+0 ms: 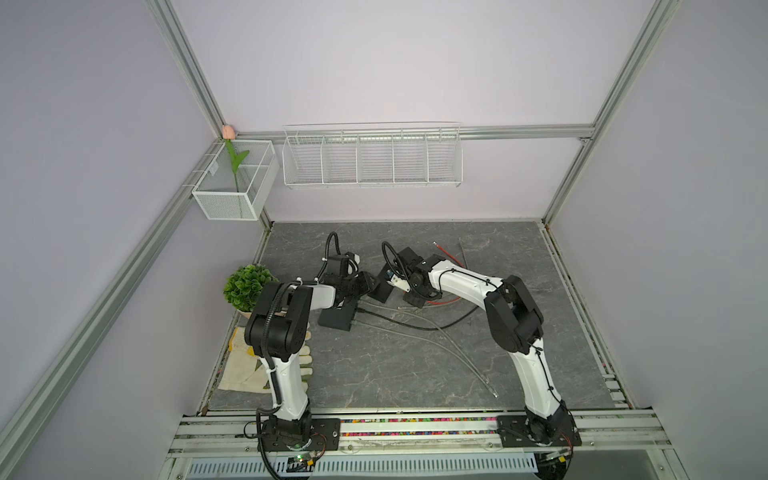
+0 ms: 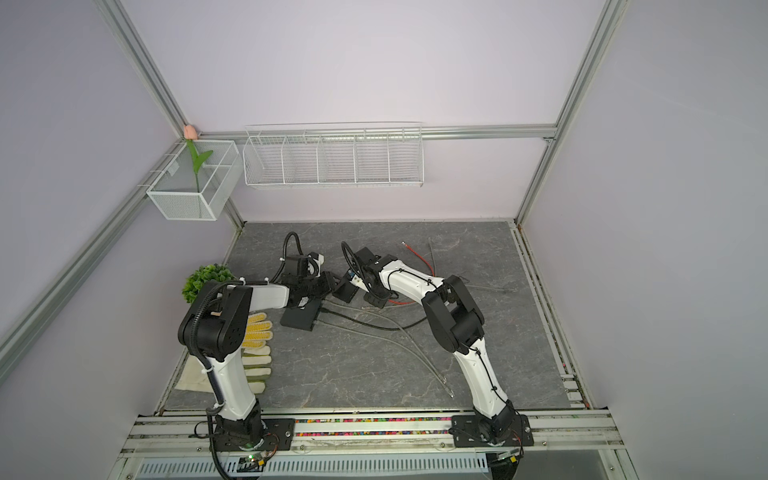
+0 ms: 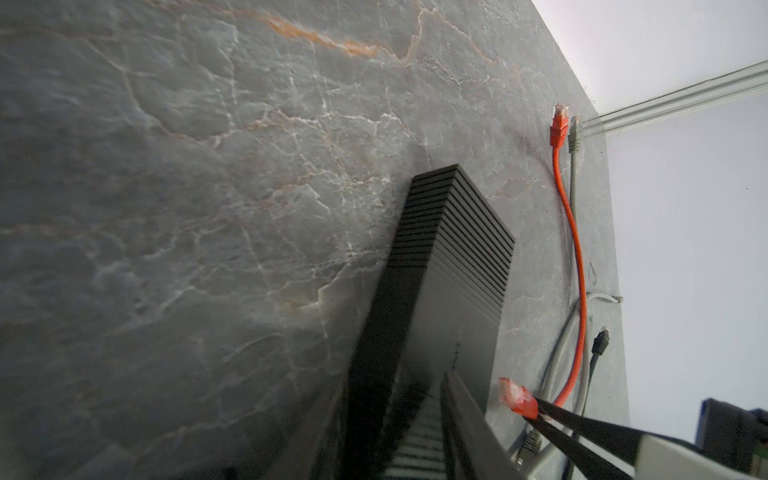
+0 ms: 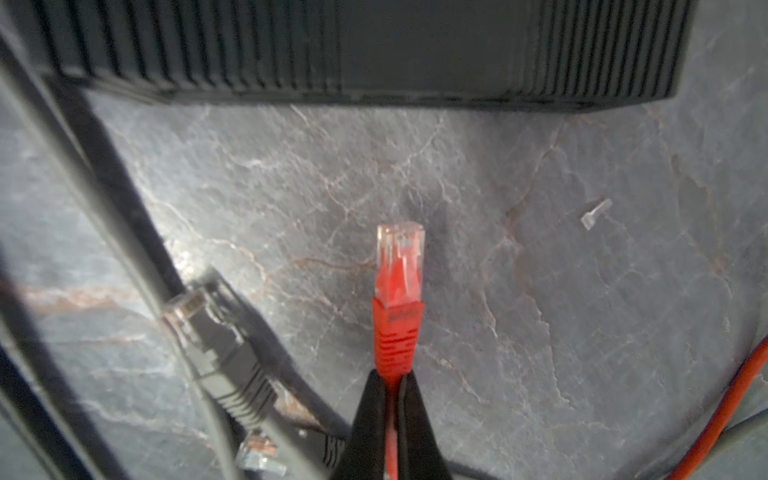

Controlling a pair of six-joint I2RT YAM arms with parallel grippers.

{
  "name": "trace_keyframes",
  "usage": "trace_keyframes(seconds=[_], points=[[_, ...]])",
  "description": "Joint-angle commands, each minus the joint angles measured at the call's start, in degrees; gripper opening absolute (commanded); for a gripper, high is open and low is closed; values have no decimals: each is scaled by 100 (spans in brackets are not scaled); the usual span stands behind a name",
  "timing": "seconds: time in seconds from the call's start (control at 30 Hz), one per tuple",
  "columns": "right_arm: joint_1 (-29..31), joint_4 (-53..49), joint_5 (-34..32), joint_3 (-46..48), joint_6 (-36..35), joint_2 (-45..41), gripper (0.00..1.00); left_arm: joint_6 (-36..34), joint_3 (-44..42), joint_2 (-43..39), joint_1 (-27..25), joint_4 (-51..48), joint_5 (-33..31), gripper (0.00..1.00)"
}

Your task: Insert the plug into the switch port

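The switch (image 3: pixel 453 249) is a black ribbed box, and my left gripper (image 3: pixel 390 382) is shut on it, one finger on each side. In both top views the switch (image 1: pixel 337 319) (image 2: pixel 299 318) is the dark box between my two grippers; the box with cables running into its right side is another one. My right gripper (image 4: pixel 388 380) is shut on the red boot of the plug (image 4: pixel 399 266), whose clear tip points at the switch's ribbed side (image 4: pixel 374 45) across a gap. The plug (image 3: pixel 517 399) hangs beside the switch. I cannot make out the port.
Loose cables lie near the plug: a grey plug (image 4: pixel 216 328), a clear connector (image 4: pixel 257 453), a black plug (image 3: pixel 600 340) and the red cable's far end (image 3: pixel 559 124). A plant (image 1: pixel 247 286) and gloves (image 1: pixel 249 361) sit at the left edge. Wire baskets (image 1: pixel 372 160) hang on the back wall.
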State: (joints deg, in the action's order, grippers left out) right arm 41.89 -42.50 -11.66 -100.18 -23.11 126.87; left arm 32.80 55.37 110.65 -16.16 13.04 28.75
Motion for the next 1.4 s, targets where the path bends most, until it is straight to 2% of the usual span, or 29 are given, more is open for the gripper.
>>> trace_keyframes(seconds=[0.0, 1.17, 1.37], points=[[81, 135, 207, -19, 68, -195, 7, 25, -192, -83, -62, 88, -56, 39], [233, -54, 62, -353, -133, 275, 7, 37, 116, 68, -54, 76, 157, 38], [218, -1, -9, -159, -108, 63, 7, 35, 167, 140, -56, 89, 183, 39]])
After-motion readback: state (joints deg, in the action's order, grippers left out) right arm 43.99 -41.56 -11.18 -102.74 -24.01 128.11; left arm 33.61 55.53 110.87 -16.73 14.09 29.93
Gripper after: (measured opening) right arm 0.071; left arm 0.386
